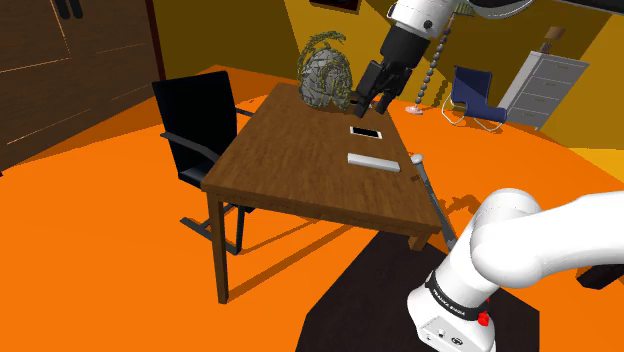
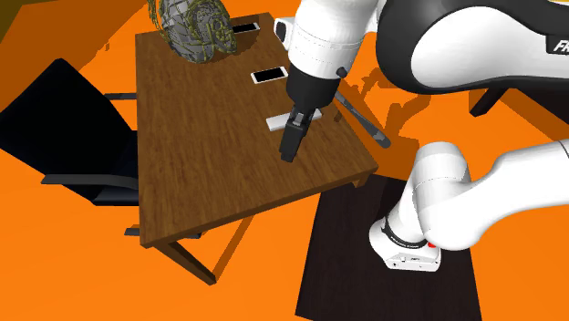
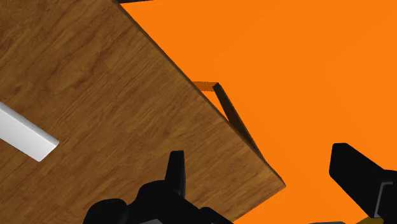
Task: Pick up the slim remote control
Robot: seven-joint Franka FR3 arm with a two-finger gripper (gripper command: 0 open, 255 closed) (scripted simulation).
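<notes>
The slim remote (image 1: 374, 160) is a flat white bar lying on the brown wooden table (image 1: 290, 170), near the edge closest to the stand. In the second exterior view the remote (image 2: 275, 121) is partly covered by my black gripper (image 2: 290, 153). My gripper (image 1: 368, 102) hangs above the table, open and holding nothing, well above the remote. In the wrist view one end of the remote (image 3: 25, 135) lies off to the side of the gripper (image 3: 264, 184), whose fingers (image 3: 177, 170) stand wide apart over the table's corner and the orange floor.
A white phone (image 1: 366, 132) lies just beyond the remote, and a second phone (image 2: 244, 28) sits by a wire-like sculpture (image 1: 325, 70). A grey rod (image 1: 421, 172) rests at the table's edge. A black chair (image 1: 195, 120) stands at the far side.
</notes>
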